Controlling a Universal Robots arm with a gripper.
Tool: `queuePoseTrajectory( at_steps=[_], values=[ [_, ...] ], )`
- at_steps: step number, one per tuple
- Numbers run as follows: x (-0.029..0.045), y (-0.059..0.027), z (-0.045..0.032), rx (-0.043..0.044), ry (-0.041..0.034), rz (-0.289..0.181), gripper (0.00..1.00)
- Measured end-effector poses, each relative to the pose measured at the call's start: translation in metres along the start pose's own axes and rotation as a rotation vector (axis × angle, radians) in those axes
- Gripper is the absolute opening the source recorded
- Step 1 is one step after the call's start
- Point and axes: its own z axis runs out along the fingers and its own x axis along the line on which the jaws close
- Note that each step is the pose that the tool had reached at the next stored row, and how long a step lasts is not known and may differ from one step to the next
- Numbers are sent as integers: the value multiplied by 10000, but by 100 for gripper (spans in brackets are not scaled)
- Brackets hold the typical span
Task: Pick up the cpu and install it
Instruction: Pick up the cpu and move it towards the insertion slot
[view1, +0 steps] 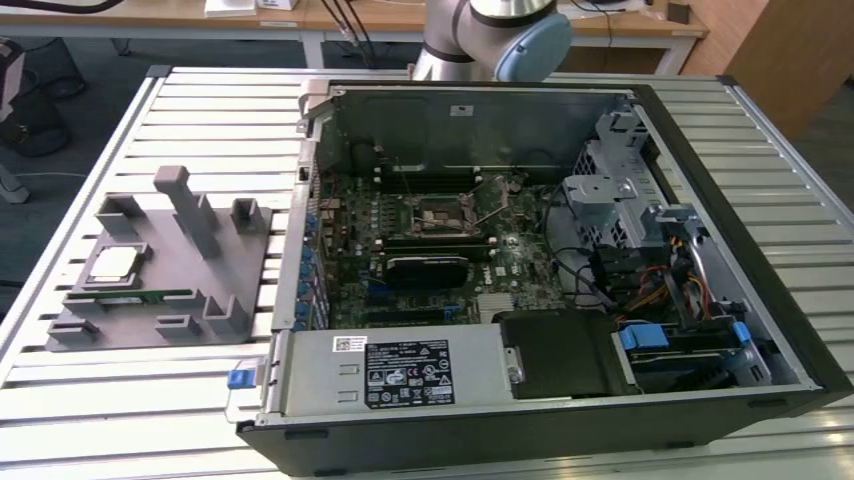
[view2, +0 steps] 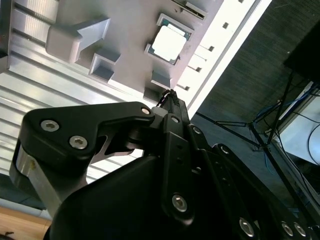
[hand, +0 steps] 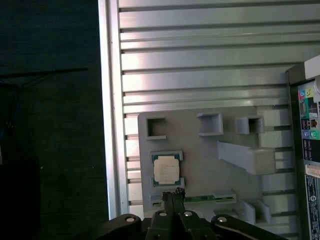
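Slatted metal forms the bench in the exterior view, and an open computer case lies on it with its motherboard exposed. The socket near the middle of the board holds no chip. A silver power supply fills the case's near corner. On the exterior view's left, just beside the case, sits a grey fixture with raised blocks and pockets. The cpu lies flat in one of its pockets, silvery top up, and a narrow green memory stick lies near it. The base of the arm rises behind the case.

In the second wrist view, the black linkages of the end effector run up to two fingertips pressed together, with nothing between them. They hang over the fixture, apart from the cpu, which rests square in its pocket.

In the first wrist view, the end effector again has its tips brought together and empty. They point toward the edge of the cpu and are close to one end of the memory stick. The fixture lies on the bench, and the rear panel of the computer case stands right beside it.
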Motion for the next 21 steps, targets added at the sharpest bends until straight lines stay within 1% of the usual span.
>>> queuePoseTrajectory(
  at_steps=[3,6,8,13,21],
  values=[
    [0,0,8,4,-1,0,11],
    [1,-1,16,26,-5,0,11],
    [2,-4,45,25,-22,-2,11],
    [1,-16,107,27,1,-29,11],
    [3,-28,221,24,10,-174,11]
  ],
)
